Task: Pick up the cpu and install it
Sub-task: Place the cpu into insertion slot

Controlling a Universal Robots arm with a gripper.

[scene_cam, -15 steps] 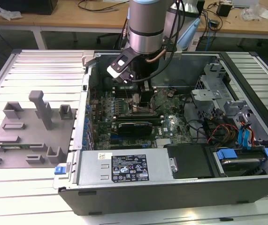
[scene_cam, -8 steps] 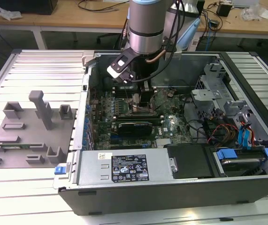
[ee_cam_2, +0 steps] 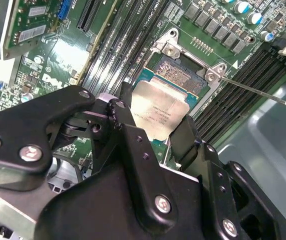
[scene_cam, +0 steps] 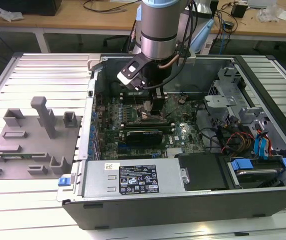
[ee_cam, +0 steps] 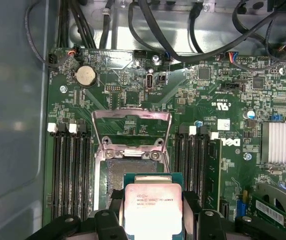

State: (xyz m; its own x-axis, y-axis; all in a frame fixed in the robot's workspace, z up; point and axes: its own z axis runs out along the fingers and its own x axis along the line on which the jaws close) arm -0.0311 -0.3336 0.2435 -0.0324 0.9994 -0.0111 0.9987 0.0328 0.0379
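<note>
1. The tool [ee_cam_2: 158,127] is clamped on the chip [ee_cam_2: 159,111], with a black finger [ee_cam_2: 132,140] pressed against each of two opposite edges.
2. The chip hangs between those fingers over the near part of the open socket [ee_cam: 132,170] on the green board [ee_cam: 208,90]. I cannot tell whether it touches the socket.
3. The socket's metal frame [ee_cam: 131,122] stands flipped up just beyond it.
4. The chip is a flat square with a silvery top, small dark print and a thin green rim.
5. In the exterior view the arm [scene_cam: 158,30] reaches down into the open computer case [scene_cam: 183,207], which lies on the desk [scene_cam: 42,70].
</note>
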